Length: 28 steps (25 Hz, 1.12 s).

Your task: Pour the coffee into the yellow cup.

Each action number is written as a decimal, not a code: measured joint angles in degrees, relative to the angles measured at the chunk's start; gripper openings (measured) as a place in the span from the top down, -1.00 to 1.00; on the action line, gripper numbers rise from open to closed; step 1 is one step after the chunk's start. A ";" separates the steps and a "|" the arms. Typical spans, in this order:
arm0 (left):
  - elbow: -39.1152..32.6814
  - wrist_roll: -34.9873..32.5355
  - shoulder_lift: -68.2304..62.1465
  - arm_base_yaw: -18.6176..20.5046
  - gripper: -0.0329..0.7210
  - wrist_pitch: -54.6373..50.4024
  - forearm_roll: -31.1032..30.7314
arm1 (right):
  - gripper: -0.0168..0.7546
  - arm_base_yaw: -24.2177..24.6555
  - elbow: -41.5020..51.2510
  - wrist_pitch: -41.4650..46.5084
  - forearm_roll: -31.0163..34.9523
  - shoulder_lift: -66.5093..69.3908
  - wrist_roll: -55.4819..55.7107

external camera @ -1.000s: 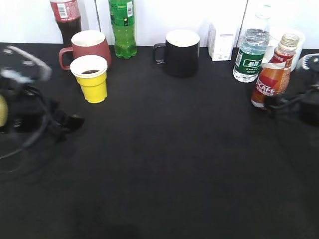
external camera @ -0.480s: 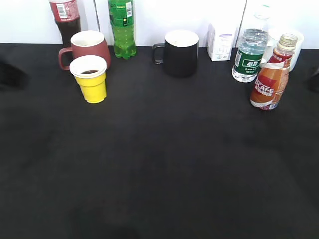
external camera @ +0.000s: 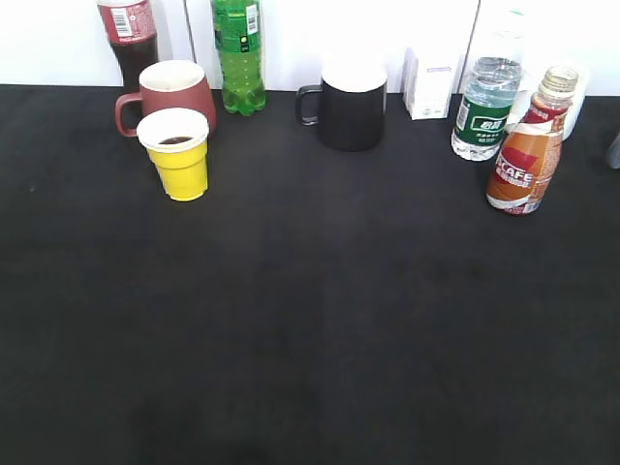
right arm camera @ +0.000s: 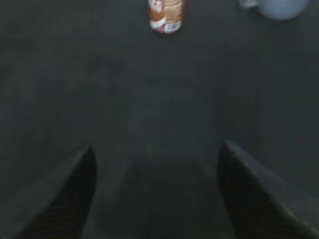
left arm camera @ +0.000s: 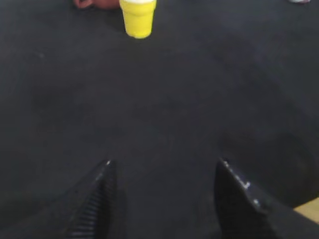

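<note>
The coffee bottle, with an orange, red and white "CAFE" label and no cap, stands upright at the right of the black table; its base shows at the top of the right wrist view. The yellow cup stands at the back left with dark liquid inside; it also shows in the left wrist view. Both grippers are out of the exterior view. My left gripper is open and empty, far short of the cup. My right gripper is open and empty, far short of the bottle.
A maroon mug, a cola bottle and a green bottle stand behind the cup. A black mug, a white box and a water bottle line the back. A pale mug is right of the coffee bottle.
Both arms have pulled back out of the exterior view: the left off the left edge, the right away from beside the coffee bottle. The bottle and cup have not moved.
</note>
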<state>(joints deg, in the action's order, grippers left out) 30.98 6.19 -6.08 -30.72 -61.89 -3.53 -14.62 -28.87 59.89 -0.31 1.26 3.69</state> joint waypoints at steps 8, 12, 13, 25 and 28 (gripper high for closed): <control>-0.83 -0.99 0.42 0.00 -0.28 0.62 -0.26 | -0.57 0.00 0.06 -0.05 -0.34 -1.73 0.11; -0.83 -0.99 0.42 2.28 -0.25 0.62 -0.31 | -0.57 0.00 0.06 -0.11 -0.34 -1.73 0.11; -0.83 -1.04 0.42 4.86 -0.23 0.65 -0.31 | -0.57 0.00 0.06 -0.11 -0.34 -1.73 0.11; -0.83 -1.04 6.29 27.52 -0.13 0.69 -0.31 | -0.57 11.79 0.11 -0.11 -0.34 -1.73 0.11; -0.83 -1.04 6.53 27.76 -0.08 0.69 -0.31 | -0.57 11.79 0.11 -0.11 -0.28 -1.77 0.11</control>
<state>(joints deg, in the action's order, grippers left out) 30.15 5.15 0.45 -2.96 -61.21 -3.84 -2.83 -28.76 59.78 -0.59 -0.52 3.80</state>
